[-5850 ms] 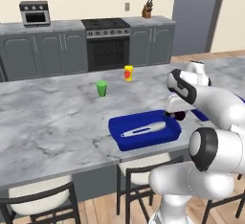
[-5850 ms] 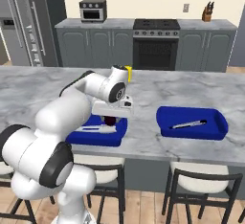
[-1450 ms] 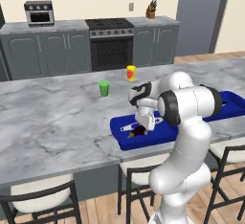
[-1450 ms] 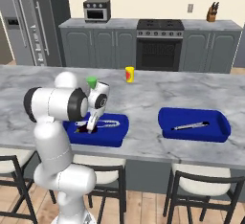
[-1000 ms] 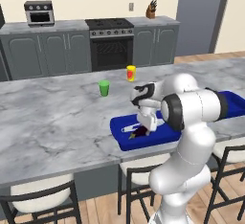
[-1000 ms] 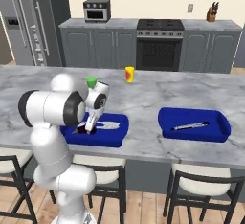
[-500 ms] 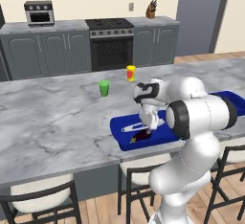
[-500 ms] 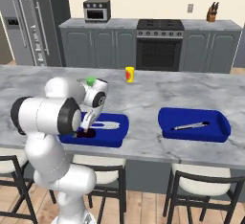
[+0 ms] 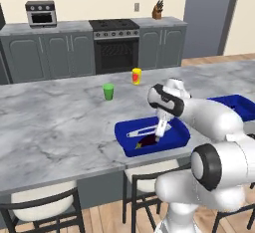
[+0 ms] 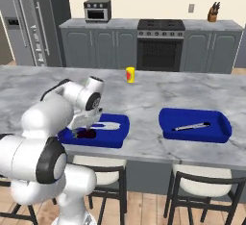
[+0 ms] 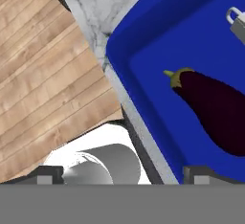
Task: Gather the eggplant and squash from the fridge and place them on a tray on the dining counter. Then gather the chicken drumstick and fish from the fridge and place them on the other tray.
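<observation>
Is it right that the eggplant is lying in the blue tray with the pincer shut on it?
Not quite. The eggplant is lying in the blue tray, but the pincer is open above it, not gripping; the hand view shows the eggplant lying free.

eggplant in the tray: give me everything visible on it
The eggplant is dark purple, glossy and elongated, with a yellow-green stem cap at one end. It lies flat on its side on the floor of the blue tray near the counter's front edge. In the hand view nothing grips it; the open pincer sits just above it.
</observation>
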Controlling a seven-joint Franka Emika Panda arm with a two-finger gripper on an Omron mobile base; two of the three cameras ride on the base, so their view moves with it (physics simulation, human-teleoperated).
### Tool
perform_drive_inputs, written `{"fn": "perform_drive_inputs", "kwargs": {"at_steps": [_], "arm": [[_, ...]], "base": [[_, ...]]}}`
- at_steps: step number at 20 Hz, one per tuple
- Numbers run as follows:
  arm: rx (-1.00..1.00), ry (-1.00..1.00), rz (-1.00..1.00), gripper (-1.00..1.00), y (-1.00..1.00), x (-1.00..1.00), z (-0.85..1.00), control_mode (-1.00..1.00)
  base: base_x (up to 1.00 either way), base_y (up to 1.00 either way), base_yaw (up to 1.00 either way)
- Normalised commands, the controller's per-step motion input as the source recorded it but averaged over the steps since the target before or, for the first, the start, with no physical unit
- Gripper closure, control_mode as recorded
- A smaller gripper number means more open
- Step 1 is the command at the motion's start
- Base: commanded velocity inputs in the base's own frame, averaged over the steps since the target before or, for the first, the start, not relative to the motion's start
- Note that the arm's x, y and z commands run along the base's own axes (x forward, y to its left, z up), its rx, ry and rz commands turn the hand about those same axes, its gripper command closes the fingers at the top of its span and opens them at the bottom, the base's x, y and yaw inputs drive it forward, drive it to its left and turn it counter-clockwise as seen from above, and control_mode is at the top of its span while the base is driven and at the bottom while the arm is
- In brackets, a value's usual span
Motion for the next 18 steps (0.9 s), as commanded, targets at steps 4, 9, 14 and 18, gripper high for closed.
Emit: {"fn": "perform_drive_inputs", "kwargs": {"at_steps": [4,9,14,18], "arm": [[-0.13,0.00,-0.60,-1.00,0.01,-0.46,0.31,-1.00],[-0.20,0.00,-0.52,-1.00,0.08,-0.37,0.47,-1.00],[-0.16,0.01,-0.28,-1.00,0.19,-0.12,0.04,-1.00],[0.00,0.00,0.00,-1.00,0.00,0.00,0.00,-1.00]], "base": [[0.00,0.00,0.00],[0.00,0.00,0.00],[0.00,0.00,0.00],[0.00,0.00,0.00]]}}
